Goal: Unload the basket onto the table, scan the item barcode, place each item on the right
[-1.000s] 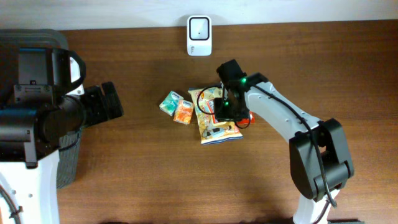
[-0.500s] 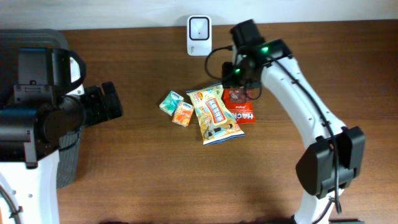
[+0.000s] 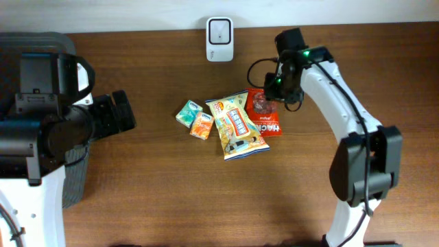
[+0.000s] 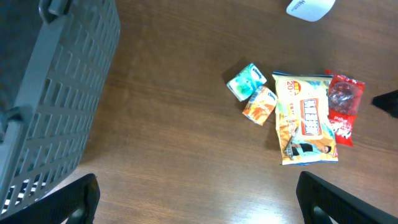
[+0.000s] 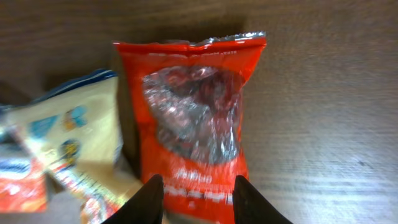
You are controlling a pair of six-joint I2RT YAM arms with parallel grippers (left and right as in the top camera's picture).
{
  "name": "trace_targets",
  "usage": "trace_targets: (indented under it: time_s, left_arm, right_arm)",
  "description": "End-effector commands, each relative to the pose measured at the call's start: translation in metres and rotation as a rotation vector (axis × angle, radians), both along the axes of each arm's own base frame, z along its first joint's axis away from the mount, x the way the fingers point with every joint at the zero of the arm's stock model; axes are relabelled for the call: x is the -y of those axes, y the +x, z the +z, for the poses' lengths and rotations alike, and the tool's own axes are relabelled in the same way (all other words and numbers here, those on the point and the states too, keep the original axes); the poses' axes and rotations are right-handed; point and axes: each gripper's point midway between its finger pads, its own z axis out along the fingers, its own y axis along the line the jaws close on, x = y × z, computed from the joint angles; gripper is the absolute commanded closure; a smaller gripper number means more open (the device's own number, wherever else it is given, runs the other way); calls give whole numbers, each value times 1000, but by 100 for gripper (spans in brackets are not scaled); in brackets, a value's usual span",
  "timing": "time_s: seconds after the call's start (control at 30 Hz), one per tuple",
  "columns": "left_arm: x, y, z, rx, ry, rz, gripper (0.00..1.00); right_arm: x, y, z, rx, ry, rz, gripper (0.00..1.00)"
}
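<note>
Four snack packets in a cluster, scanner at the table's far edge

A red packet (image 5: 199, 124) lies flat on the wooden table, crimped seal at the far end, with a clear window showing dark red pieces and white lettering below it; its left edge meets a larger yellow snack bag (image 3: 236, 127), also flat and slightly askew, printed with a blue-and-red label and a cartoon figure; left of that bag sit a small orange packet (image 3: 202, 125) and a small green packet (image 3: 186, 112), touching each other; a white scanner (image 3: 219, 30) stands well apart beyond them.
</note>
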Motion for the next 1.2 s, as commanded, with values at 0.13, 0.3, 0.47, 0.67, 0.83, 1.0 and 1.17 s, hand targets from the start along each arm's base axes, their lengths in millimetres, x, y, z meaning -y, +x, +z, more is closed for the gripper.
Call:
trace_targets:
  time_s: [0.13,0.3,0.47,0.67,0.83,1.0,1.17]
  left_arm:
    - [-1,0,2,7,-3,2,1]
    - [-1,0,2,6,-3,2,1]
    - [-1,0,2,6,-3,2,1]
    - [-1,0,2,6,-3,2,1]
    - [-1,0,2,6,-3,2,1]
    - [-1,0,2,6,-3,2,1]
    - [-1,0,2,6,-3,2,1]
  right_arm:
    - [0,-6,-58,-100,-23,-4,35]
    - [-1,-10,-82,-150,-26,-2,28]
    - [-1,-11,-86,-162,-28,-3,96]
    - [7,-2,-52,-156,-1,-29,96]
    - [10,5,32,-169,187,-69,96]
    - [-1,-2,88,-194,429,-84,96]
    - [2,-6,93,-205,436,-78,96]
